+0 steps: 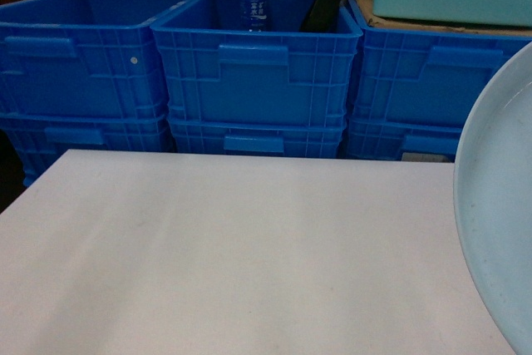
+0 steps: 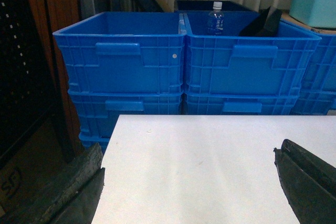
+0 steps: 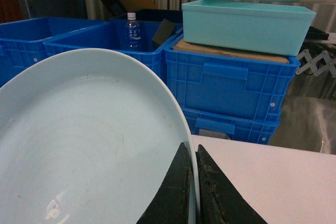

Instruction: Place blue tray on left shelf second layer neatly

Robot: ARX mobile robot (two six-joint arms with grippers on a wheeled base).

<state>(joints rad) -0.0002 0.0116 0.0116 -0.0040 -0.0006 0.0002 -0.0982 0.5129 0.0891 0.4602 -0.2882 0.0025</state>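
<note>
Your right pincer (image 3: 195,182) is clamped on the rim of the pale sky-blue shallow oval plastic tray (image 3: 89,145), 1 dark finger on each side of the rim, jaws nearly closed. The tray is held up off the white flat surface (image 1: 241,247), tilted; in the head view it fills the right edge (image 1: 503,205). Your left pincer (image 2: 189,182) stands wide apart, nothing between its 2 dark fingers (image 2: 304,179), hovering over the near end of the surface. Behind the surface: deep dark-blue rectangular plastic crates (image 1: 253,81) stacked in 2 layers, 3 stacks across. The middle top crate holds a clear plastic bottle with a white cap (image 1: 253,2) and a tilted black flat object (image 1: 322,6). On the right stack sits a teal rectangular plastic bin (image 3: 244,24) on a brown board (image 3: 231,53). Shiny metal (image 3: 310,114) shows at far right in the right wrist view; can't tell which tier.
</note>
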